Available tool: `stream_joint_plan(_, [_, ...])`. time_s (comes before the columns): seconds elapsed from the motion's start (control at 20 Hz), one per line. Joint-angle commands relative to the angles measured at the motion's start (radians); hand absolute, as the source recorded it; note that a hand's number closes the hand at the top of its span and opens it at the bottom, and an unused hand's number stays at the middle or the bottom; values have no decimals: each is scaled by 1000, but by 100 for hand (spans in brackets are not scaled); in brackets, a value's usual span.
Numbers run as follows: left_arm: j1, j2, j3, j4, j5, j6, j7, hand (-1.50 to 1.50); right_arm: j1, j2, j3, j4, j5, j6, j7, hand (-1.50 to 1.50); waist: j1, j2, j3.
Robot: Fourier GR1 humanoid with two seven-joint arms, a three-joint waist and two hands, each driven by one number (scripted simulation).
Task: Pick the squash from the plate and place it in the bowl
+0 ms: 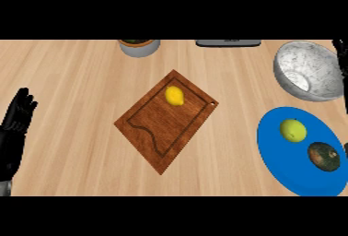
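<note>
Head view: the wooden counter point(75, 92) is filling the frame. At the right, a blue plate point(285, 173) is lying toward the lower right, and two things are sitting on it: a yellow-green round fruit point(293, 130) in its upper part and, just below and to the right of that, the dark green-brown squash point(323, 156), close to the frame's right edge. Neither hand is touching the squash. Above the plate, in the upper right, a speckled grey bowl point(309, 69) is standing apart from the plate's rim.

In the middle, a brown cutting board point(166, 122) is lying turned like a diamond, with a yellow lemon point(175, 96) resting on its upper corner area. At the top edge, a grey pot point(139, 47) is showing left of centre and a dark flat object point(228, 43) right of centre, both cut off.

The left hand point(16, 122) is showing at the left edge, fingers straight and pointing up, holding nothing. The right hand point(340, 57) is appearing only as a dark sliver along the right edge beside the bowl; whether its fingers are spread or curled, I cannot tell.
</note>
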Motion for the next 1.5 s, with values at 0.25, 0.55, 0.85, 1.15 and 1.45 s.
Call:
stream_joint_plan(0.25, [-74,-114,-95,-29,34,-15,37,0,231,-116,319,-44,-137,620,-221,150,-23,34,22])
stream_joint_plan(0.55, [-75,-208,-158,1,29,19,55,0,407,-97,35,126,-251,614,-709,-150,-60,23,28])
stream_joint_plan(0.85, [-164,-230,-173,77,-3,20,85,0,505,-236,-155,301,-257,849,-1102,-150,-20,16,19])
stream_joint_plan(1.15, [-216,-243,-189,48,-32,14,148,0,550,-406,-283,409,-193,824,-1113,-150,8,13,16])
stream_joint_plan(1.45, [-233,-263,-154,128,-19,-22,114,0,501,-505,-216,364,-199,846,-907,-150,17,15,14])
